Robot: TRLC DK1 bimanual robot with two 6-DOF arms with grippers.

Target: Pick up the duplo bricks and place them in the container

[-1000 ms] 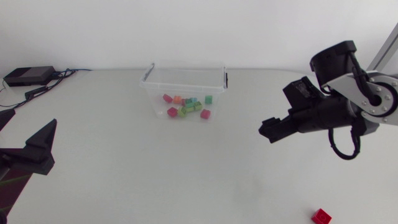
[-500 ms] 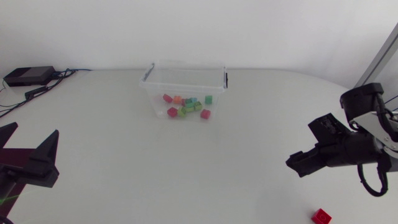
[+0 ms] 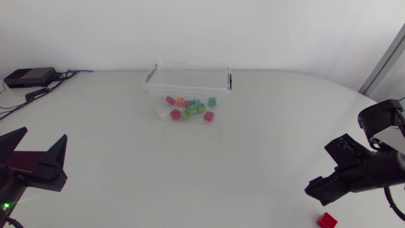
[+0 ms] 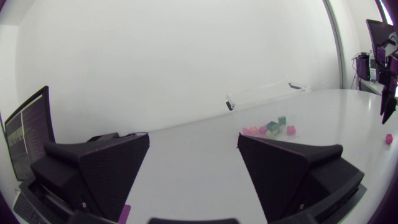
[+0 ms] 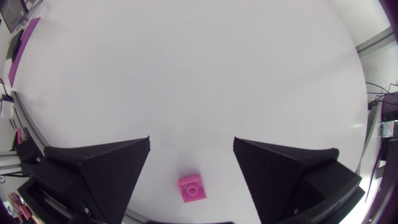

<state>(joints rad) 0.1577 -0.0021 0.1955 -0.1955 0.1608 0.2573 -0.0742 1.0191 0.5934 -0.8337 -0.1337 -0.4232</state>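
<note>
Under the right pincer (image 5: 191, 144): lone red duplo brick (image 5: 191, 188) on the desk (image 5: 186, 74); jaws spread, nothing held.
Likely light, rigid, slick plastic; pinch opposite flat sides.

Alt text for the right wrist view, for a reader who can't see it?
The right gripper hangs open over the white table. One pink-looking duplo brick lies on the table in the gap between its two black wedge fingers, touched by neither.

bright, even light, faint soft shadows; wrist views bend strongly at the edges.
</note>
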